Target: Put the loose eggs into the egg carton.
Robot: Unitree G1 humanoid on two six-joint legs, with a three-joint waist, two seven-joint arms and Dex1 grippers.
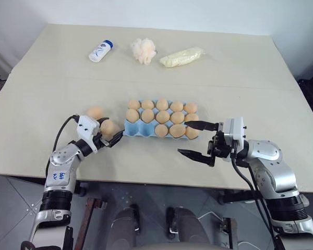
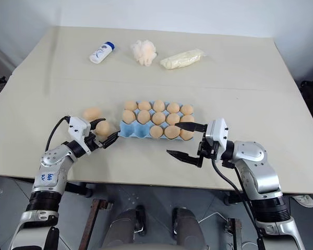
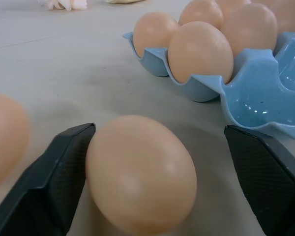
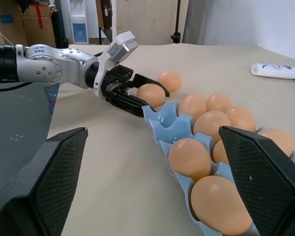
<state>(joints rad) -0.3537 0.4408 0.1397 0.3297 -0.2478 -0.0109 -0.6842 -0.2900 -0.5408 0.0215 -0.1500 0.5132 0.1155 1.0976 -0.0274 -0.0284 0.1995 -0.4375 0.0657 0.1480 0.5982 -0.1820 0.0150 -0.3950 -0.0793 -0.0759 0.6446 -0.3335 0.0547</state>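
Eggs remain loose on the worktop (image 1: 240,67) at the left end of the egg carton (image 1: 129,129): one egg (image 1: 109,126) lies between the fingers of the left gripper (image 1: 110,131), just beside the carton's near-left corner, and a second egg (image 1: 95,112) rests a little farther and to the left of it. The left jaws stand part-way apart around the nearer egg; in the left wrist view one finger (image 3: 54,182) looks to be against the shell while the other stands clear of it, so no grip is made yet and the egg sits on the worktop. The step in hand appears to be taking up this egg. To do it well, the jaws should close gently and evenly across the egg's middle so that it is neither pushed toward the carton wall nor squeezed out sideways, and the lift should be straight up before any travel over the carton. The right gripper (image 1: 198,139) hangs at the carton's near-right corner with jaws spread wide and nothing between them; it touches neither carton nor eggs as far as can be seen. The carton holds eggs in nearly all its cups, and the near row shows at least one bare blue cup at its left end, which seems the natural seat for the egg in hand. A white bottle (image 1: 100,51), a fluffy puff (image 1: 143,50) and a pale wrapped packet (image 1: 181,57) lie well apart at the far side.
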